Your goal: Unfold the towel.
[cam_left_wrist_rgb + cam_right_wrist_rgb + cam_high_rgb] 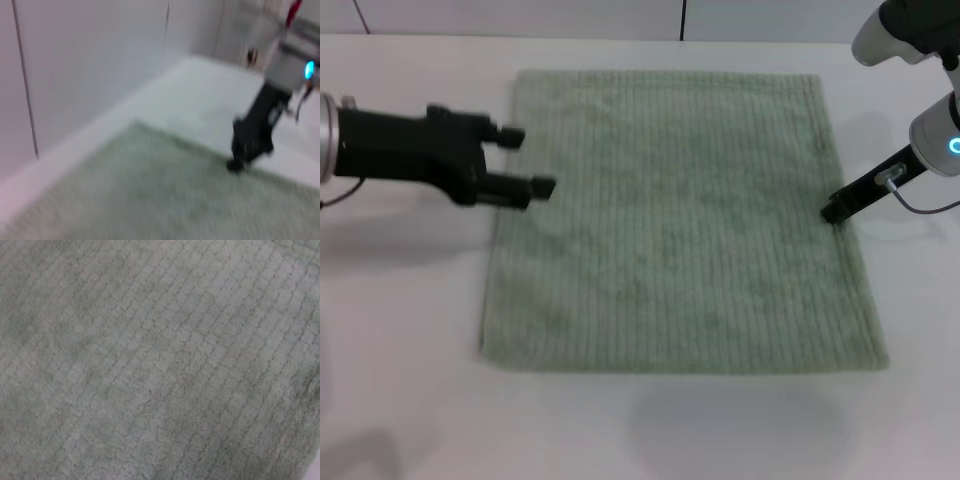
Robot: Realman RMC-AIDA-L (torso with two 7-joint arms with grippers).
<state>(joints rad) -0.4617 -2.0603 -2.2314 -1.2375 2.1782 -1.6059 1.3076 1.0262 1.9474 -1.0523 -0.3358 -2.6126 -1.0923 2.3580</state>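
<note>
Head view: towel [675, 225] lying flat, spread across middle of worktop [400, 400], no fold showing; task looking nearly done. Left end effector [528, 160] hovering at towel's left edge, fingers apart, holding nothing, arm reaching in level from left. Right end effector [834, 210] touching towel's right edge, angling down from right; finger spread unclear.

Left wrist view: towel [150, 195] filling near ground; right end effector [237, 162] standing at its edge.

Right wrist view: towel [160, 360] filling frame, close below.

A plain white table [410, 330] fills the head view, its surface smooth and faintly shadowed. Along its far edge stands a pale wall [520, 15] of flat panels split by thin dark vertical seams, seen also in the left wrist view [90, 60].
</note>
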